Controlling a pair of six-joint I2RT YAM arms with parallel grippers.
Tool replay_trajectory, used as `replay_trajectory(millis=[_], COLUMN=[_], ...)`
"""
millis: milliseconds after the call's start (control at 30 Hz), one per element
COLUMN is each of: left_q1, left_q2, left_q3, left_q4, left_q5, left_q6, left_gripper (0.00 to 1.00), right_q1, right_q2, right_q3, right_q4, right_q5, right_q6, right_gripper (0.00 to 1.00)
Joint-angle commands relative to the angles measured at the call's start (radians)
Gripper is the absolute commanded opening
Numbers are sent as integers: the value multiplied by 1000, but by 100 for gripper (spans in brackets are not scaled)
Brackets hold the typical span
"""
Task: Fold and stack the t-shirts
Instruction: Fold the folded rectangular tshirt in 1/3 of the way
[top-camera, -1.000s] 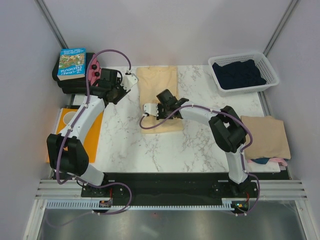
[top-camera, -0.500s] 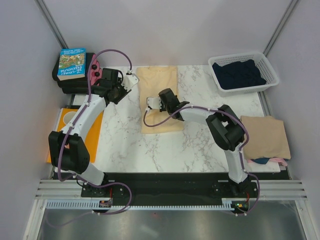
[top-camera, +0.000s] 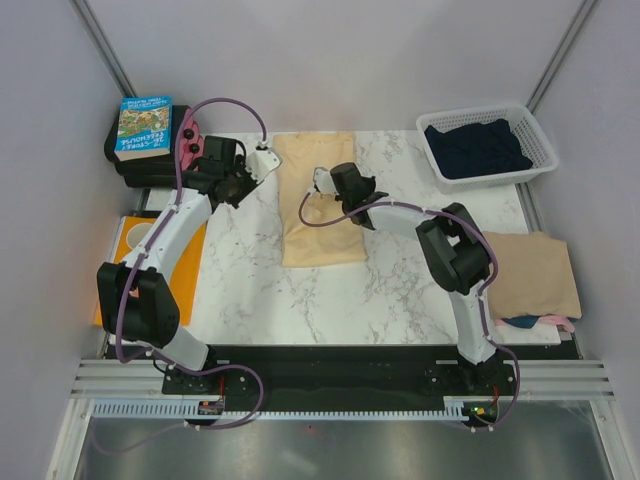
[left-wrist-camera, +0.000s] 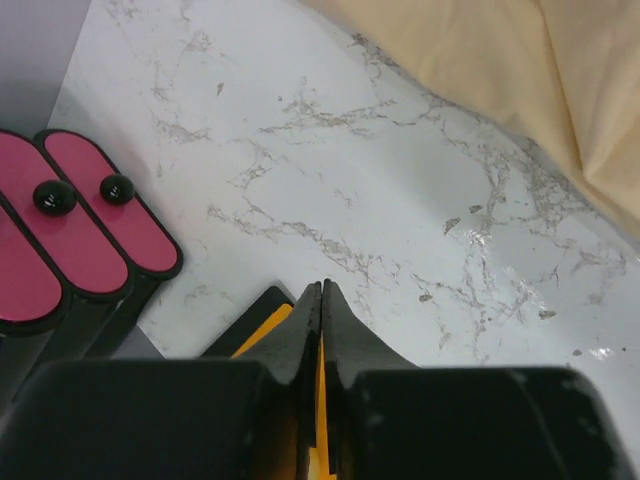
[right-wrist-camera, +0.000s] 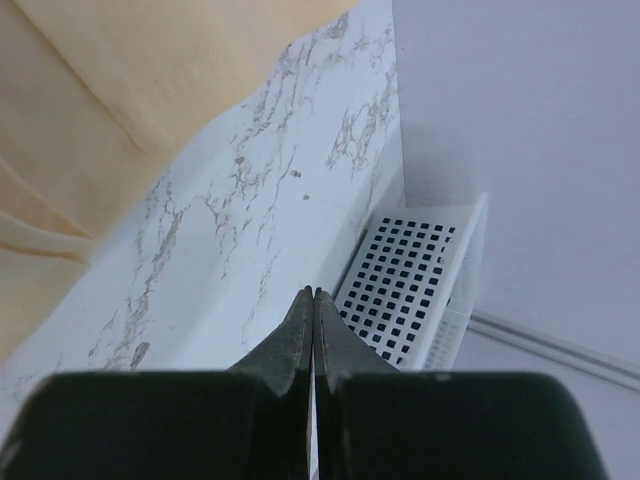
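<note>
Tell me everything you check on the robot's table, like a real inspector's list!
Surface: marble table, no spills seen.
Job's things: pale yellow t-shirt lies in a long folded strip mid-table; navy t-shirt sits in the white basket; tan t-shirt is folded at the right edge, with a pink t-shirt peeking out from under it.
Clutter: book on a black box; orange sheet at the left.
Grippers: left tool shut, empty, over bare marble; right tool shut, empty.
Cables: purple cables run along both arms; one droops over the yellow shirt.
Surroundings: grey walls; nothing else seen.
</note>
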Motion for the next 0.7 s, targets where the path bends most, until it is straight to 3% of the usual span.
replay_trajectory(millis=[0, 100, 300, 467, 667], left_q1=[1, -4, -91, -189, -220], left_q2=[-60, -74, -10, 125, 356], left_q3=[36, 25, 23, 59, 201], left_q4=[-26, -109, -181, -198, -195], left_q5=[232, 419, 595, 641, 635], left_q6=[89, 158, 185, 186, 133], left_gripper=[2, 2, 2, 2, 2], right_q1=[-26, -78, -197, -237, -258], right_q2=[-170, -241, -333, -365, -410], right_q3=[-2, -7, -17, -14, -25], right_q4=[-40, -177, -317, -366, -392], right_q5=[22, -49, -178, -201, -210], right_q6=[139, 254, 398, 412, 410], right_gripper=[0, 0, 0, 0, 0])
